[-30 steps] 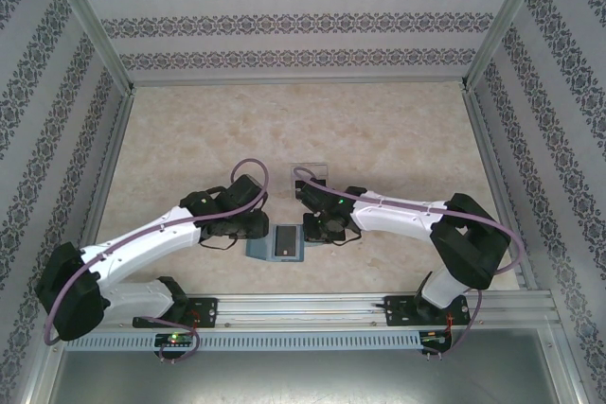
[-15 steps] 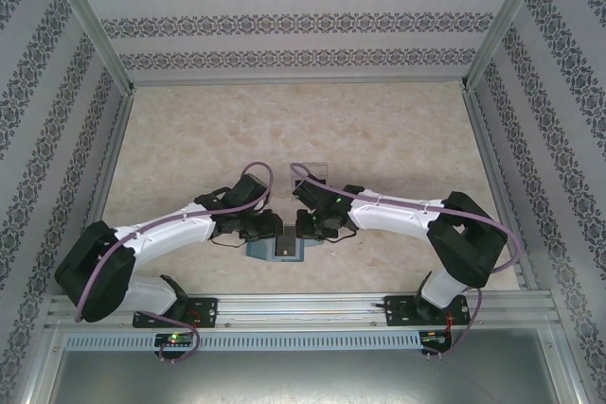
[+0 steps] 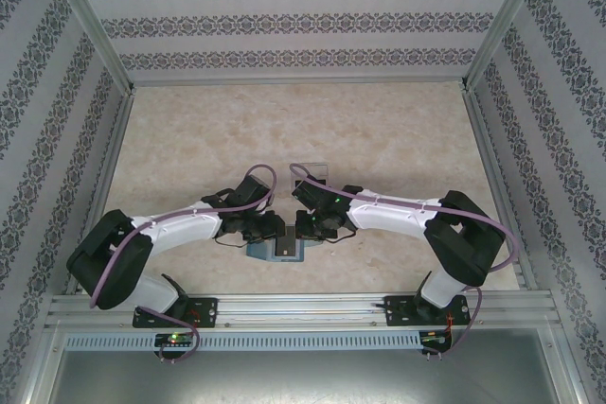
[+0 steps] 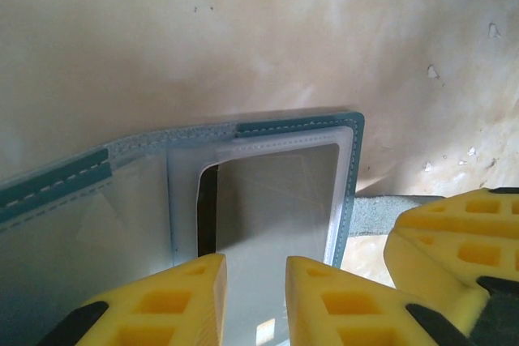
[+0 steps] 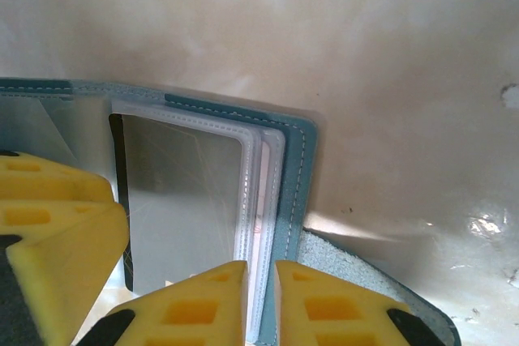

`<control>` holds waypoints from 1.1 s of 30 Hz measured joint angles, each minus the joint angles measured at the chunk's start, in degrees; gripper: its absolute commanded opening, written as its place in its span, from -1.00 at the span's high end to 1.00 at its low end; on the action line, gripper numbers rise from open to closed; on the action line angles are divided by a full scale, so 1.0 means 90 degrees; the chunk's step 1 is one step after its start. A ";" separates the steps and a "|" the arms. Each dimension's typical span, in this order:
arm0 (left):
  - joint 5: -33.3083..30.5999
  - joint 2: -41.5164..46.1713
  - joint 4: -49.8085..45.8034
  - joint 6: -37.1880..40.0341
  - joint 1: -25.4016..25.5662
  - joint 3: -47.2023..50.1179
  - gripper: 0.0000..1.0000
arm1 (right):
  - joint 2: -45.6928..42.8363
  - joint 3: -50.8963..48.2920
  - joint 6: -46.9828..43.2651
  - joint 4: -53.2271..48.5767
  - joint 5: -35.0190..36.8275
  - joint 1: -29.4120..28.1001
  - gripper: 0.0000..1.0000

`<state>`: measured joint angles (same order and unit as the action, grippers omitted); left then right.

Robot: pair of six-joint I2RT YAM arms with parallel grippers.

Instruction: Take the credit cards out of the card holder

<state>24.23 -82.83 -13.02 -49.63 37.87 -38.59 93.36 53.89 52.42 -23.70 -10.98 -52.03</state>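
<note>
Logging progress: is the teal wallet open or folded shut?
Open. The teal-blue folding card holder lies spread on the beige table, its clear-windowed pockets facing up.

The pale, marbled bench (image 3: 379, 130) is carrying a blue card holder (image 3: 270, 253), lying open near the front edge. A clear box (image 3: 315, 169) is sitting just behind it.

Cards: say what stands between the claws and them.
The clear sleeves of the holder cover the dark card and the pink card. The left claw and right claw are at that film. Nothing else visible blocks them.
</note>
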 measured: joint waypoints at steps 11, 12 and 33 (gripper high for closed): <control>0.0022 -0.0189 0.0032 0.0005 -0.0015 0.0002 0.46 | 0.0000 0.0000 0.0002 0.0000 0.0000 0.0000 0.63; 0.0022 -0.0192 0.0039 0.0005 -0.0015 0.0010 0.46 | 0.0000 0.0000 0.0000 0.0000 0.0000 0.0000 0.63; -0.0435 0.0233 -0.0729 0.0350 -0.0015 -0.0029 0.31 | 0.0000 0.0000 0.0024 0.0000 -0.0002 -0.0073 0.63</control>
<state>20.32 -80.73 -19.57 -46.48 37.74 -38.85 93.36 53.89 52.64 -23.70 -11.00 -52.69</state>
